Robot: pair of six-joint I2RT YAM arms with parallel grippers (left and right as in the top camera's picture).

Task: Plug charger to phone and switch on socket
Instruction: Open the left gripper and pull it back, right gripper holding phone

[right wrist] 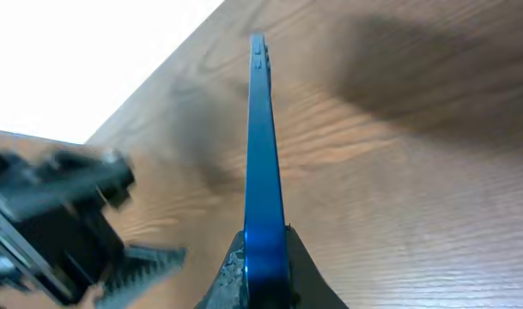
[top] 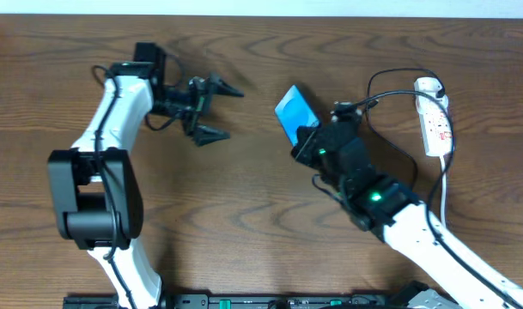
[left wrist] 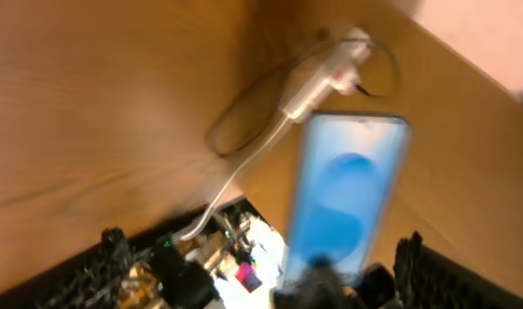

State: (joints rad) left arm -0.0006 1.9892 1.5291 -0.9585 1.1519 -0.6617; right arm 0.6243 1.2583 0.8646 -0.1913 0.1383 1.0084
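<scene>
**Phone.** The phone (top: 294, 112) is near the middle of the worktop (top: 244, 197), clamped at its lower end in my right pincer (top: 306, 142). In the overhead view its light-blue screen faces up and to the left, tilted. My right wrist camera sees it edge-on, a thin blue edge (right wrist: 261, 163) rising out of the closed fingers (right wrist: 231, 273), with the wood grain behind it. My left wrist camera sees the screen (left wrist: 347, 193) face-on, though blurred.

**Right pincer.** It is drawn together on the phone, one finger on each flat face.

**Left pincer.** My left pincer (top: 234, 113) hovers to the left of the phone, apart from it, and points toward it. Its fingers (top: 216, 134) are spread wide with nothing between them. The right wrist camera shows it as a blurred dark shape (right wrist: 55, 215) at the lower left.

**Charger.** The charger (top: 390, 103) lies as a thin black loop between my right arm and the socket. One run leads toward my right wrist. I cannot tell where its small tip lies.

**Socket.** The socket (top: 434, 120) lies near the right edge of the worktop, well apart from the phone. Its thick white cord (top: 446, 184) trails toward the near edge. I cannot read the position of the red switch marks.
</scene>
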